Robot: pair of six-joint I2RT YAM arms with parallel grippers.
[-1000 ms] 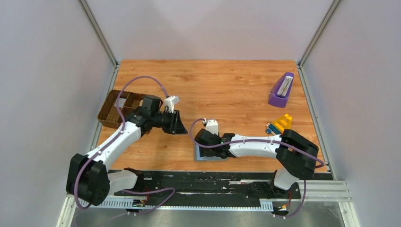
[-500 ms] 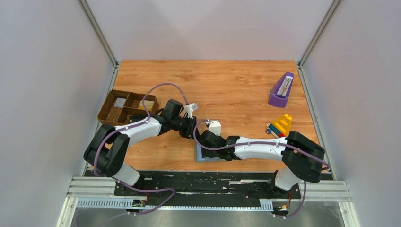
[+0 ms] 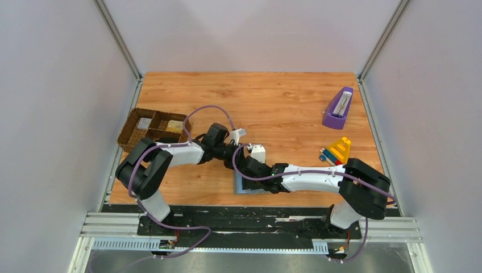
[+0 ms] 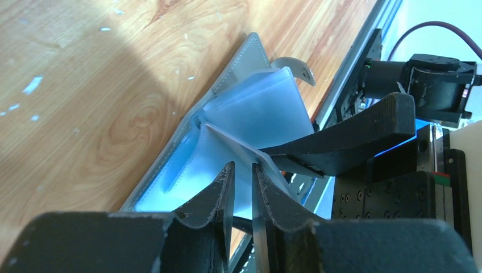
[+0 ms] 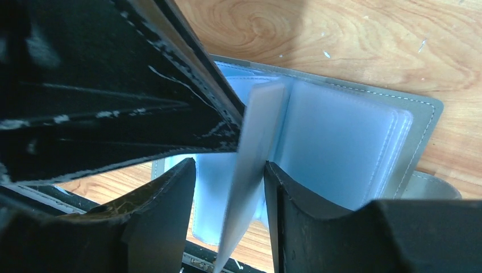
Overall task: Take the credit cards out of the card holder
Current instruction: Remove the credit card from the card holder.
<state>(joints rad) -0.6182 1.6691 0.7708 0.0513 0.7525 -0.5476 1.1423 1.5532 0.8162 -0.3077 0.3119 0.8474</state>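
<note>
The card holder [image 3: 244, 189] lies open near the table's front edge, mostly under both grippers. Its pale blue leaves [image 4: 256, 108] fan up from the grey cover [image 5: 423, 119]. My left gripper [image 4: 242, 170] reaches in from the left, jaws nearly together with a thin gap, tips at one raised leaf's edge. My right gripper [image 5: 229, 165] is open around an upright leaf [image 5: 253, 153] that leans on one finger. The right gripper's finger [image 4: 352, 133] lies across the leaves. Whether these leaves hold credit cards I cannot tell. A pale card [image 3: 145, 121] and a tan one [image 3: 173, 123] seem to lie in the tray.
A brown woven divided tray [image 3: 132, 136] stands at the left edge. A purple wedge-shaped object [image 3: 338, 108] and a yellow and blue toy [image 3: 336, 150] sit at the right. Grey walls close in both sides; a black rail [image 3: 250, 219] runs along the front.
My left arm has swung right from the tray to the card holder, and its jaws have narrowed. The right gripper has stayed at the holder.
</note>
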